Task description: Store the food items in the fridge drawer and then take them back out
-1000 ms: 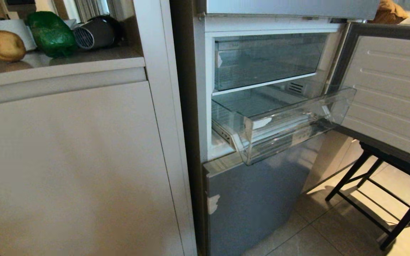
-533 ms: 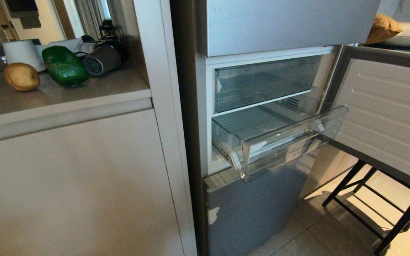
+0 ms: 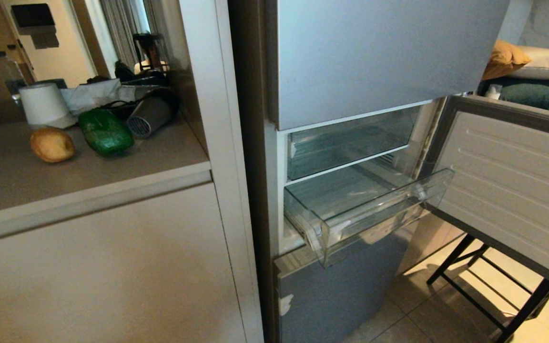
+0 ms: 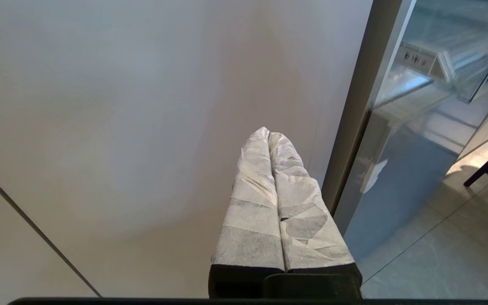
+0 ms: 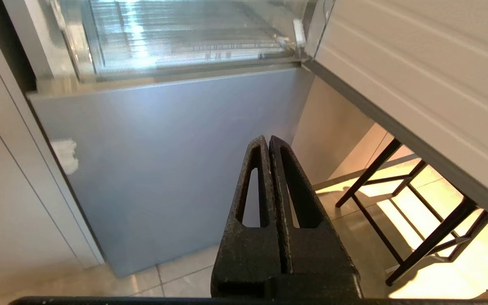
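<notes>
The food items lie on the beige counter at the left of the head view: a tan-brown potato (image 3: 52, 145) and, just to its right, a glossy dark green bell pepper (image 3: 105, 132). The clear fridge drawer (image 3: 374, 216) stands pulled out of the silver-grey fridge (image 3: 374, 57) and holds nothing; its front (image 5: 184, 38) also shows above the right gripper. Neither arm appears in the head view. My left gripper (image 4: 268, 133), wrapped in white, is shut and empty before a beige cabinet door. My right gripper (image 5: 268, 140), black, is shut and empty before the fridge's lower door.
A white paper roll (image 3: 44, 104), a dark hair dryer (image 3: 148, 116) and a clear bottle (image 3: 7, 71) stand behind the food. The open fridge door (image 3: 513, 181) swings out at the right over a black-legged stool (image 3: 474, 281). A second clear drawer (image 3: 346, 143) sits above.
The whole head view has slid downward as the camera rose: the counter top and its items now show lower and more fully. Nothing on the counter or in the fridge has moved.
</notes>
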Controlling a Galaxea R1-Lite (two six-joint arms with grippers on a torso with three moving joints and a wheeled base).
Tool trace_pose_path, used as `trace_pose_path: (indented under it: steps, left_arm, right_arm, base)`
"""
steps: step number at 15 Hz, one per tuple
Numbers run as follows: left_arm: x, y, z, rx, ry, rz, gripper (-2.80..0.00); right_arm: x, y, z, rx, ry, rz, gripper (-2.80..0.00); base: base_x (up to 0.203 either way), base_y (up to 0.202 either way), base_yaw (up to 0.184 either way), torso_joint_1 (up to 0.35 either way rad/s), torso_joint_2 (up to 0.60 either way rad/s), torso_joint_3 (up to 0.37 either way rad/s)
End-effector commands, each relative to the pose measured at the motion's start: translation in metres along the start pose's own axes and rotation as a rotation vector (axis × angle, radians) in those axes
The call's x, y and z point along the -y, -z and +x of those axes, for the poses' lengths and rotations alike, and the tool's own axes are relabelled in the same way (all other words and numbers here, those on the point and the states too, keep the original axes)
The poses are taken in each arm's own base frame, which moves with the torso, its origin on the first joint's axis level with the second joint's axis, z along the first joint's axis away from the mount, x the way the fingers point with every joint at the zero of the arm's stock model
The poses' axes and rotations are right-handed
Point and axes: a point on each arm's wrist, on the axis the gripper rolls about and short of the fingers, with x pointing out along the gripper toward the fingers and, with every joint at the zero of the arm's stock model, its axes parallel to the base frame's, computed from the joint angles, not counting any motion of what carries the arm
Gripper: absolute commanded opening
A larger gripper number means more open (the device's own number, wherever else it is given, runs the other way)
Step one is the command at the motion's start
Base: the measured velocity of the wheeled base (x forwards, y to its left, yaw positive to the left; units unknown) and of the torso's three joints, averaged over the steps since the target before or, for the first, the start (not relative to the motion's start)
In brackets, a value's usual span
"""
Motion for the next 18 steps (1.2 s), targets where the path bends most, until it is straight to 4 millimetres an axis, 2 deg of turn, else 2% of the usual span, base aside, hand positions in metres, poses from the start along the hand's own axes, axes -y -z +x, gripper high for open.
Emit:
trace_pose_path:
  steps: [1,18]
  left_arm:
    - [0.0000,0.0030,0.0007,-0.010,0.001,0.000,-2.80]
    - [0.0000,0.0029,0.0008,-0.011,-0.001,0.000,-2.80]
  right_arm:
    - [0.0000,-0.0001,0.0002,-0.002,-0.001,0.007,-2.80]
    - [0.0005,-0.0004,0.0002,-0.001,0.021,0.095,-2.80]
  base:
    - [0.000,0.000,0.000,0.191,-0.45,-0.259]
    - [0.000,0.000,0.000,0.151,-0.34,-0.193]
